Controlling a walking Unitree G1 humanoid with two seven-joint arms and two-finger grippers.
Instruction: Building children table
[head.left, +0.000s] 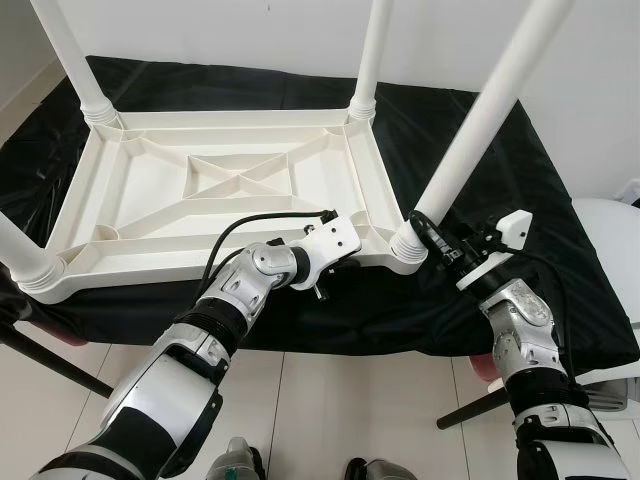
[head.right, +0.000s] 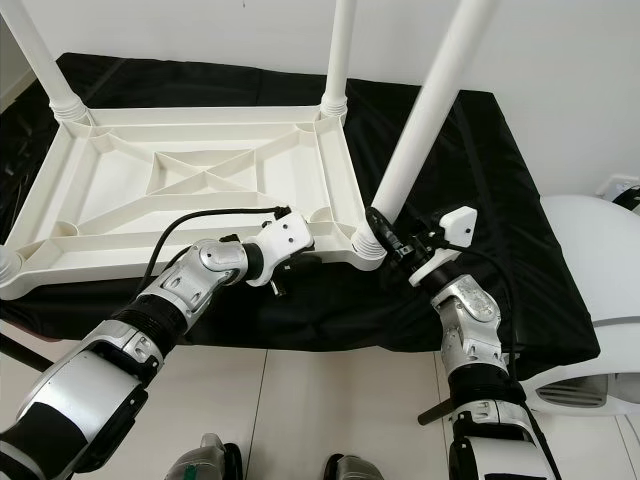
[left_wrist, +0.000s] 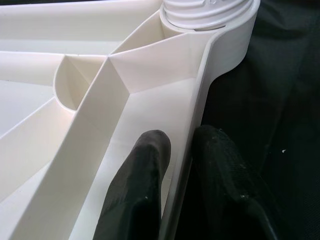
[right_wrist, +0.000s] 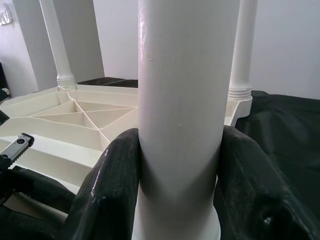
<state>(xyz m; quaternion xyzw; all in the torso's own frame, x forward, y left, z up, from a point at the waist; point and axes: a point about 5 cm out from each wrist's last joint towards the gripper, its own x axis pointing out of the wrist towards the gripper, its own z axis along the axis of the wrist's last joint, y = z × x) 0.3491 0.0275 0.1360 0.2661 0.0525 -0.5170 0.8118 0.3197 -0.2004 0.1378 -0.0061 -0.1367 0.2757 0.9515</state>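
A white plastic children's table (head.left: 220, 185) lies upside down on a black-covered surface, with all of its legs pointing up. My left gripper (left_wrist: 182, 137) is shut on the table's near rim (left_wrist: 200, 100), one finger (left_wrist: 140, 175) inside the wall and the other outside, close to the near right corner socket. My right gripper (right_wrist: 180, 150) is shut around the base of the near right leg (head.left: 480, 110), its black fingers (right_wrist: 112, 175) pressing on both sides. In the left eye view both grippers meet at that corner, left gripper (head.left: 358, 243) and right gripper (head.left: 425, 235).
Black cloth (head.left: 510, 290) drapes over the support and hangs off its front edge. A white rounded object (head.left: 610, 250) stands at the right. Dark support legs (head.left: 50, 360) slant over the tiled floor (head.left: 350, 400). A white wall rises behind.
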